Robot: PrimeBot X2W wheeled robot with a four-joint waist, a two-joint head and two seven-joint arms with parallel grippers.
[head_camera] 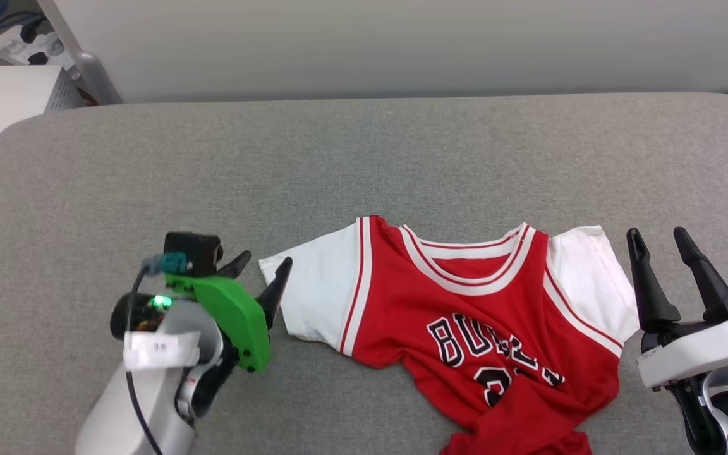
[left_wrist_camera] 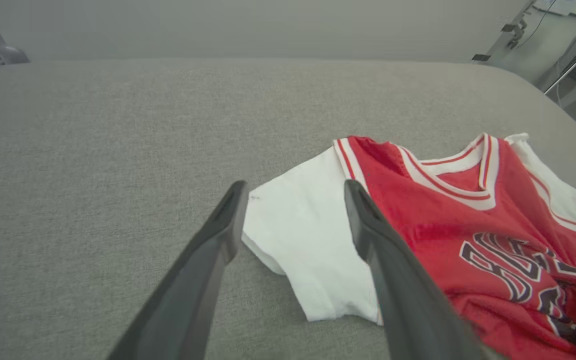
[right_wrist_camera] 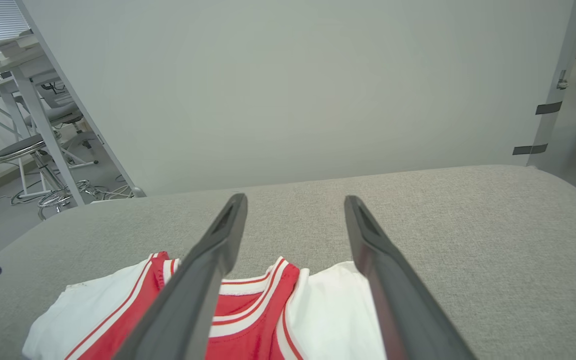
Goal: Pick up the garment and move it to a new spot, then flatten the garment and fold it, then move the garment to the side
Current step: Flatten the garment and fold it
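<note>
As left gripper (head_camera: 267,260) gapes, garment (head_camera: 465,316) lies just right of it.

Head camera overhead, wrist cameras low and near, all on garment (head_camera: 484,303)

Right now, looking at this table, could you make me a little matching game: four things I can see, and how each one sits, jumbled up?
Things
1. left gripper
2. right gripper
3. shirt
4. grey surface

States
A. lies front up, lower part bunched
B. open, fingers pointing away from the robot
C. spread under everything else
D. open, turned sideways toward a white sleeve

Pairs: 1-D, 2-B, 3-A, 4-C
</note>
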